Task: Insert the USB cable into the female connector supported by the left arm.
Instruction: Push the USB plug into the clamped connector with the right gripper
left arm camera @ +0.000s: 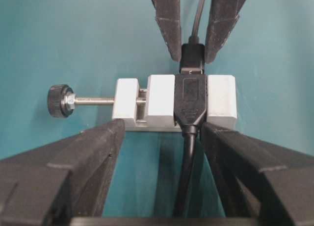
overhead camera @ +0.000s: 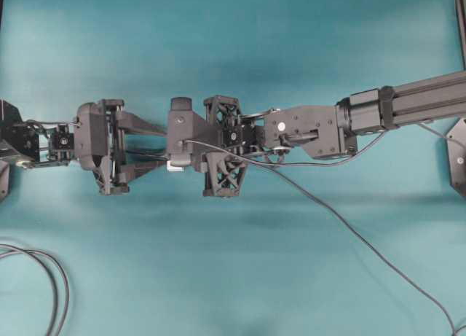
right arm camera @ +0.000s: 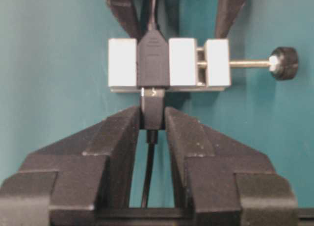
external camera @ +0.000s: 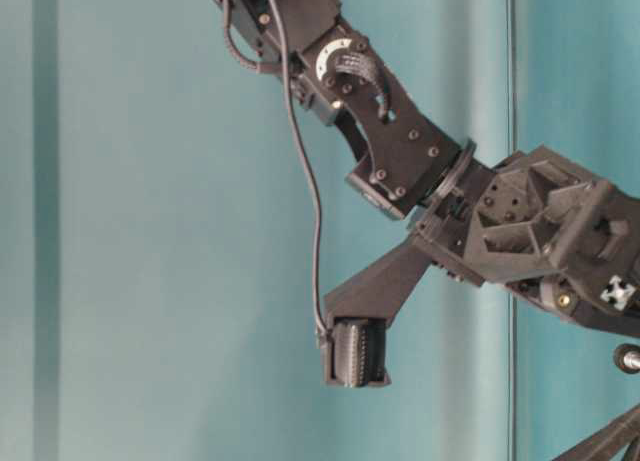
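Closest to my right wrist camera, my right gripper (right arm camera: 153,122) has its two black jaws drawn in narrow and pinching the plug of the USB cable (right arm camera: 152,111); the pads press the plug's dark body from both sides, and the thin grey lead runs back between them toward me. Just ahead, the plug's front end sits against the mouth of the female connector (right arm camera: 153,59), a black socket clamped between the white pieces of a small block (right arm camera: 122,59). Only a thin bright line shows at the joint; I cannot tell how deep the plug is seated.

From my left wrist camera, my left gripper (left arm camera: 162,133) stands spread wide, its jaws under the lower corners of the white block on either side of the socket's own dark cable (left arm camera: 187,157). Whether the pads truly touch the block, I cannot tell. A screw post with a dark knob (left arm camera: 59,101) sticks out sideways from the block.

Overhead, both grippers meet tip to tip above the teal table (overhead camera: 233,278), well clear of the looped black cables (overhead camera: 54,285) at its edge.
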Available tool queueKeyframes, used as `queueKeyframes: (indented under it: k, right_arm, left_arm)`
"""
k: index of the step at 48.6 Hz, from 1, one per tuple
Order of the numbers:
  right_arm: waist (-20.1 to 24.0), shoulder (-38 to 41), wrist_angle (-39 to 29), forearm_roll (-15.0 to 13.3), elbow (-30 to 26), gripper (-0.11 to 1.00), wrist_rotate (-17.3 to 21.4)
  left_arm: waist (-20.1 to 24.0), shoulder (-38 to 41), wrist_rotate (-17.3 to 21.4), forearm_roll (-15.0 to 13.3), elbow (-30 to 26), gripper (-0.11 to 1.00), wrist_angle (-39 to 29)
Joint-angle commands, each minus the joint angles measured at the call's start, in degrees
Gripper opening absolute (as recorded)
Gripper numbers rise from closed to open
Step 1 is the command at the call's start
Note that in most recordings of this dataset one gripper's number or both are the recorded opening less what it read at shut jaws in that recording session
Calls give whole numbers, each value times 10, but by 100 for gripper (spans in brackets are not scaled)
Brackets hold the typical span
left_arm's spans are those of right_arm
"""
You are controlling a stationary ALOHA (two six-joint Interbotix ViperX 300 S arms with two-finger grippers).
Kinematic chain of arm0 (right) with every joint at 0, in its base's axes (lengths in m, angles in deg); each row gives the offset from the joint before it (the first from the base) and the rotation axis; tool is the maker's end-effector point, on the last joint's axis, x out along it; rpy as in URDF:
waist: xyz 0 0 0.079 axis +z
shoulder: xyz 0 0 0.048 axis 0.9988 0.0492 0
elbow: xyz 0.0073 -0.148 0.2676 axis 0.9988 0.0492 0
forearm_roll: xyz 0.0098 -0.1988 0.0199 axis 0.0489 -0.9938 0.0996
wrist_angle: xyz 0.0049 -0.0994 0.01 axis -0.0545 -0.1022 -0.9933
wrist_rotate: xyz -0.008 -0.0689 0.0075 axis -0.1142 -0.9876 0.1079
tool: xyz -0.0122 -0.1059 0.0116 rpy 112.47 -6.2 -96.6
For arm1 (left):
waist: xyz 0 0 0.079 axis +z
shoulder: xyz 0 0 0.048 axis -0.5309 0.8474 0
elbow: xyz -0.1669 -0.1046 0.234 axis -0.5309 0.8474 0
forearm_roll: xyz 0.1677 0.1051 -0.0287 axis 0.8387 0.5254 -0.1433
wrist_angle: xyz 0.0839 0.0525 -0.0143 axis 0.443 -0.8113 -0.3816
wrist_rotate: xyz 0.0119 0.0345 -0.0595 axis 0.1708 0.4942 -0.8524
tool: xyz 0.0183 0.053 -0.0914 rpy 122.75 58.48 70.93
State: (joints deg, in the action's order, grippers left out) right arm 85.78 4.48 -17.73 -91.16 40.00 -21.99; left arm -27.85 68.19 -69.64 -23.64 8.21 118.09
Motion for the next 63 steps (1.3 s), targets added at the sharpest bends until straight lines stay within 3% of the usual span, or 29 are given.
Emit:
queueKeyframes:
  k: [1, 49, 63]
  right_arm:
    - [4, -14, 1, -2, -25, 21, -1]
    - [1, 4, 7, -1, -54, 21, -4]
    - [2, 3, 4, -1, -60, 21, -29]
  left_arm:
    - [0, -9, 5, -1, -9, 76, 3]
    - [-11, -8, 19, -2, -33, 76, -3]
    - [-11, -10, 19, -1, -35, 76, -3]
